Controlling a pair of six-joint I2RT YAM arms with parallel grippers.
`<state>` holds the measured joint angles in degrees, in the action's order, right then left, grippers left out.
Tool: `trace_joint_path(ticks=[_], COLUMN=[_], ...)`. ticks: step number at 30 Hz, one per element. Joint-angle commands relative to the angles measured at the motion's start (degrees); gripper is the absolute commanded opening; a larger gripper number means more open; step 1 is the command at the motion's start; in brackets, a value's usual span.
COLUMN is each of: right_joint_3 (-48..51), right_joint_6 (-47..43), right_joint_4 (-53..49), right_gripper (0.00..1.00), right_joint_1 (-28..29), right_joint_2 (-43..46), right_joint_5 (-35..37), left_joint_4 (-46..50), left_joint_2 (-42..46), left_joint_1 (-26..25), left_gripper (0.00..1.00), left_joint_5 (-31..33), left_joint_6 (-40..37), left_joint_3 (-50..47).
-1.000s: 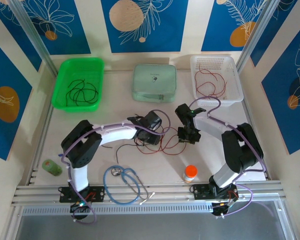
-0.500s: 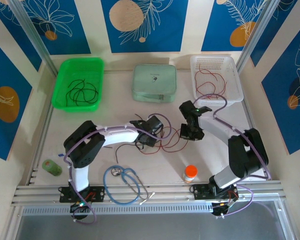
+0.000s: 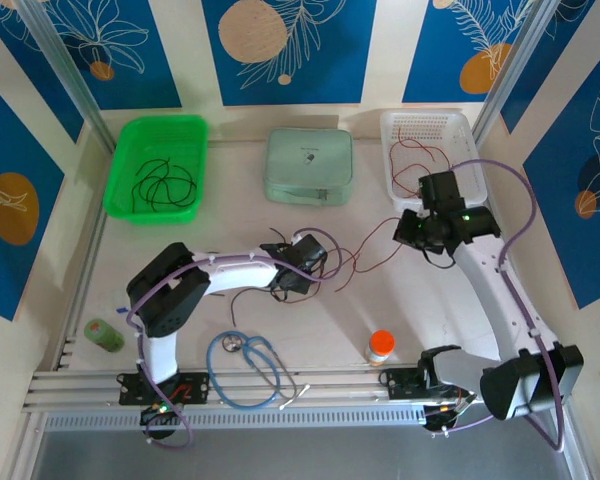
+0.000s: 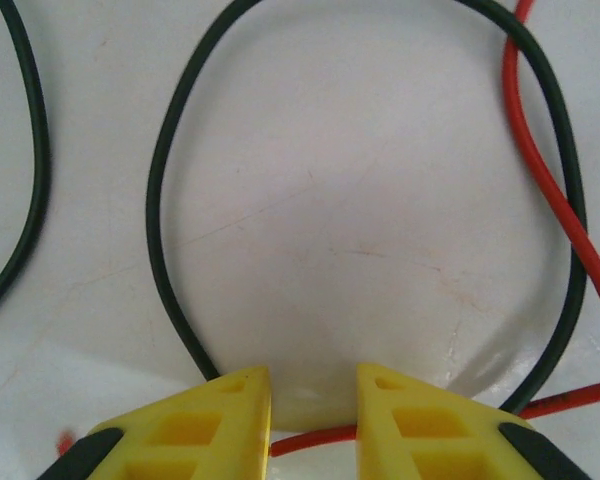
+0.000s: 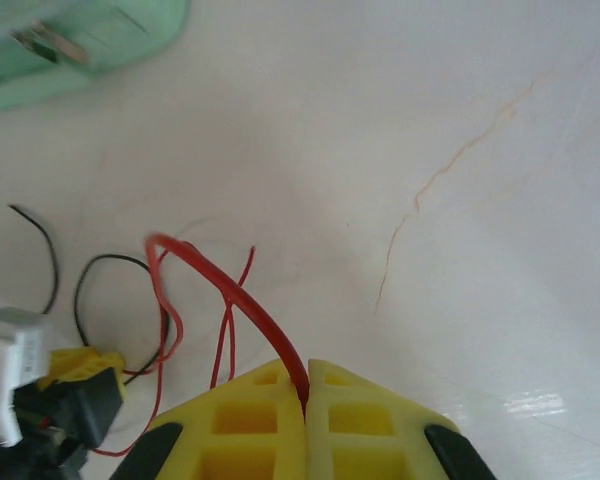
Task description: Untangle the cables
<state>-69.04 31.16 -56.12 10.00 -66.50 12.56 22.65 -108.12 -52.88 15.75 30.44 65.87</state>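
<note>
Swung out from the centre, the right arm [image 3: 500,290] now reaches beside the white basket [image 3: 462,128]. The right gripper [image 5: 307,375] has its jaws pressed together on a red cable [image 5: 230,290], which trails back across the worktop [image 3: 420,320]. The left arm [image 3: 230,268] lies over the tangle of red and black cables [image 3: 338,270] mid-worktop. The left gripper [image 4: 313,385] has its jaws slightly apart, with a red strand crossing the gap and a black loop [image 4: 165,200] just ahead.
</note>
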Motion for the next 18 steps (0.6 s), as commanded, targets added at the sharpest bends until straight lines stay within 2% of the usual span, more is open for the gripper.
trace_joint_path(ticks=[1,7,18], right_joint_3=[-4.58,-13.00,-29.22], right_joint_6=[-2.81,-5.46,-8.57], right_joint_4=[-2.76,-3.37,-4.11], right_gripper=[0.00,0.00,0.00], right_joint_1=[-2.28,-7.16,-14.50], right_joint_2=[1.63,0.22,-6.57], right_joint_5=[-3.85,-7.92,-11.06], left_joint_4=[13.91,13.38,12.59], left_joint_2=[-3.59,-3.45,-2.37], left_joint_1=[2.82,2.96,3.03], left_gripper=[0.26,0.26,0.25], left_joint_5=[10.96,10.76,10.79], left_joint_6=[0.63,0.94,1.47], left_joint_3=[-5.09,-5.57,-6.61])
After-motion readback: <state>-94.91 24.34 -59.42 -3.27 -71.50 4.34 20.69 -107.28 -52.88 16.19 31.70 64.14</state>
